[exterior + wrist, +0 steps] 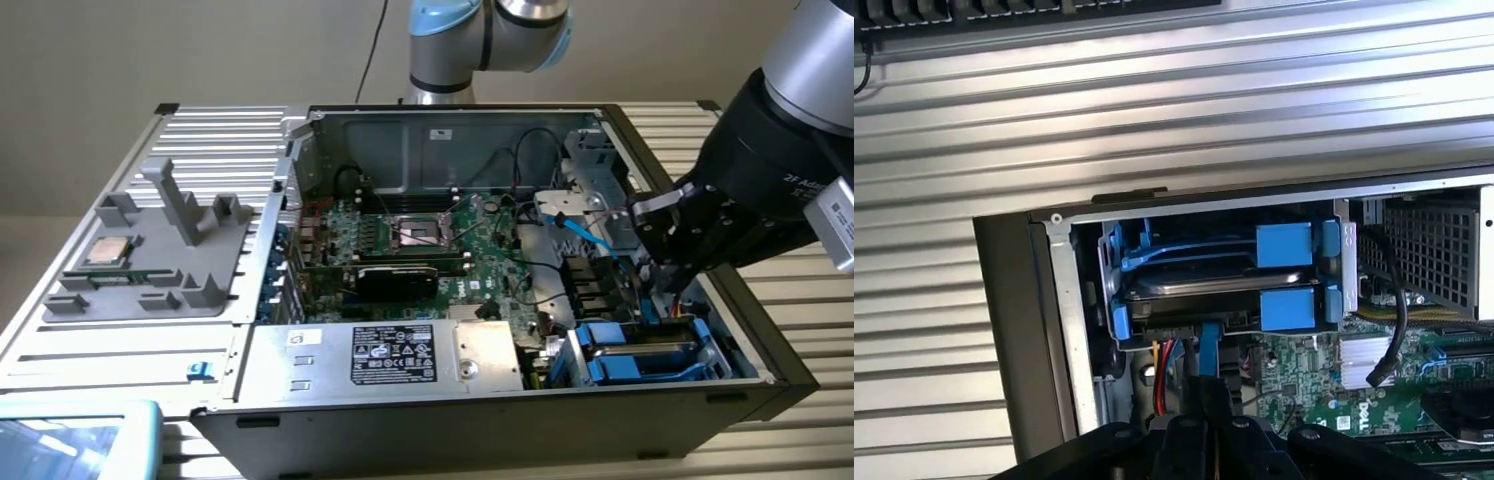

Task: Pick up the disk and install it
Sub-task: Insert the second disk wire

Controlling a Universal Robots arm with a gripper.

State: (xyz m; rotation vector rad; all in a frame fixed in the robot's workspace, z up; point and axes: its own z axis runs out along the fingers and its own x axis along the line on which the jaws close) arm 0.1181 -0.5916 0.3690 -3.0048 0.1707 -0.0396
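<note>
The disk (1219, 288), grey with a bright blue carrier, lies flat in the lower slot of the drive cage at the case's corner. A second blue carrier frame (1284, 245) sits in the slot beside it. In the exterior view the disk (638, 355) lies at the case's front right corner. My gripper (665, 297) hangs just above and behind the cage. In the wrist view my gripper (1206, 405) points at the disk's rear edge, its two black fingers pressed together, shut. A blue cable (1209, 345) runs from that edge down to the fingertips.
The open computer case (400, 130) lies on a slatted metal table (787, 290). Inside are the motherboard (427, 240), loose cables and a silver box with a black label (394, 355). On the exterior view's left, a grey fixture tray (160, 285) carries a small square chip (107, 252).
</note>
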